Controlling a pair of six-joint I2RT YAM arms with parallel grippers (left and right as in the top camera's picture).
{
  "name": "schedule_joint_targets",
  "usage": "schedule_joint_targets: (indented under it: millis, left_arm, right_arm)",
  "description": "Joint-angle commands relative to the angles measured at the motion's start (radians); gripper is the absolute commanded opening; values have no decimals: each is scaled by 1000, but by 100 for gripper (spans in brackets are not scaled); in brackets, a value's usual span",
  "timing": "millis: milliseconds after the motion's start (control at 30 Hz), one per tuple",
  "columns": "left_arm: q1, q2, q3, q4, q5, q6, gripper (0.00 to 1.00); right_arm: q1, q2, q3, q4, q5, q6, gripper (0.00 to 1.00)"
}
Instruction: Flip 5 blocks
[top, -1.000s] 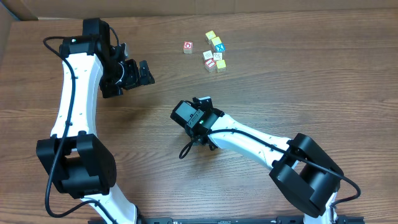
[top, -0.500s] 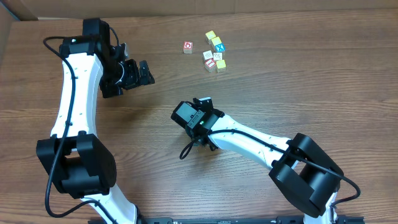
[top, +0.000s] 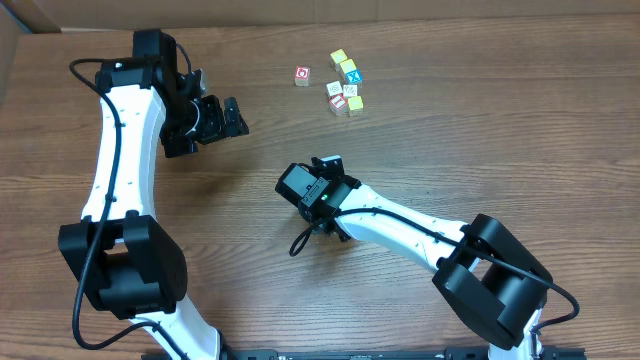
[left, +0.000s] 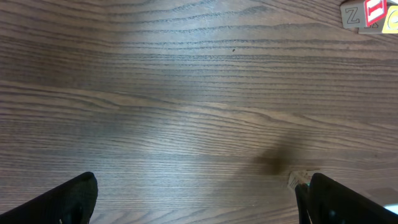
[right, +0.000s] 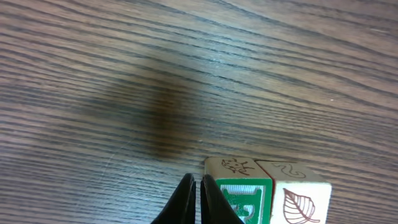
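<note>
Several blocks lie in a loose cluster at the table's far middle, and a lone red-printed block sits just left of them. My right gripper is shut with nothing between its fingers, its tips touching the left side of a green-faced block. A leaf-printed block sits against that block's right side. In the overhead view my right wrist covers these two. My left gripper hangs wide open and empty, well left of the cluster. In its wrist view, blocks show at the top right corner.
The table is brown wood grain. A black cable loop hangs beside the right wrist. A partly hidden block shows by the left gripper's right finger. The table's far edge meets cardboard at the top left.
</note>
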Motion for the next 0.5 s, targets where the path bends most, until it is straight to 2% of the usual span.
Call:
schedule_joint_targets:
  millis: [0,333,467]
  left_arm:
    - [0,0,26,1,1,-10,100]
    - [0,0,26,1,1,-10,100]
    - [0,0,26,1,1,-10,100]
  right_arm:
    - [-2,16,-9,2,34,3,7]
    - [-2,16,-6,14,25,3,7]
    - [-2,3,55,-19,13,3,6]
